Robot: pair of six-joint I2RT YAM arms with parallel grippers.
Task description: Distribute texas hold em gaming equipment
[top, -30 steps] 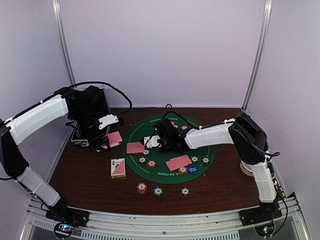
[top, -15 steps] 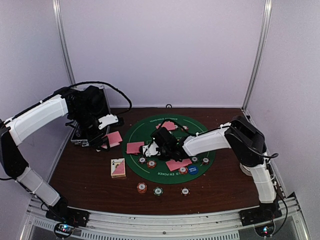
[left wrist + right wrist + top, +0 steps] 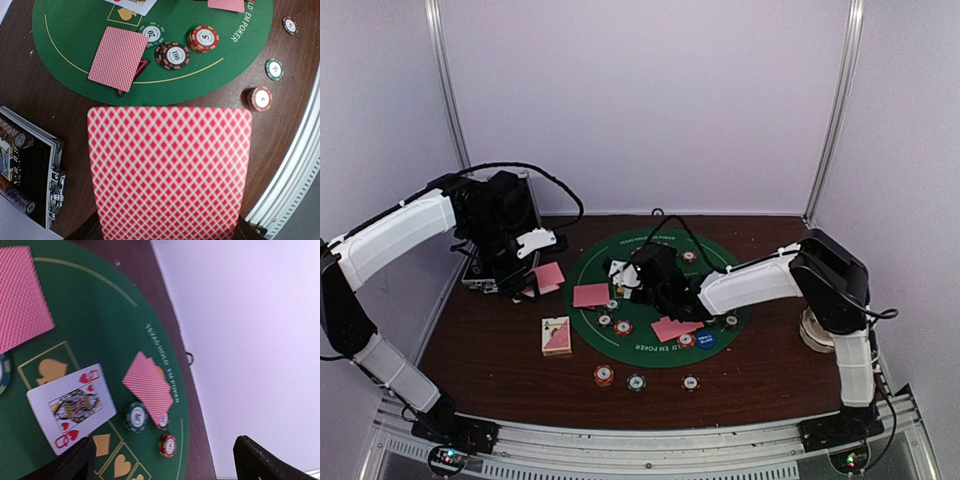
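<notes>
Off the mat's [image 3: 585,325] nine o'clock edge, the left gripper [image 3: 528,288] clenched a deck of red-backed cards [image 3: 170,170]; the right gripper [image 3: 164,450] hung released, fingers [image 3: 75,460] wide, over the face-up queen [image 3: 71,407].

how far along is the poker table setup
Partway. Done: face-down cards lie at three spots on the green mat with chips beside them, and a queen of hearts lies face up mid-mat. In hand: the left gripper is shut on a deck of red-backed cards; the right gripper hangs open over the queen. Left, probably: that deck, maybe three off-mat chips.
</notes>
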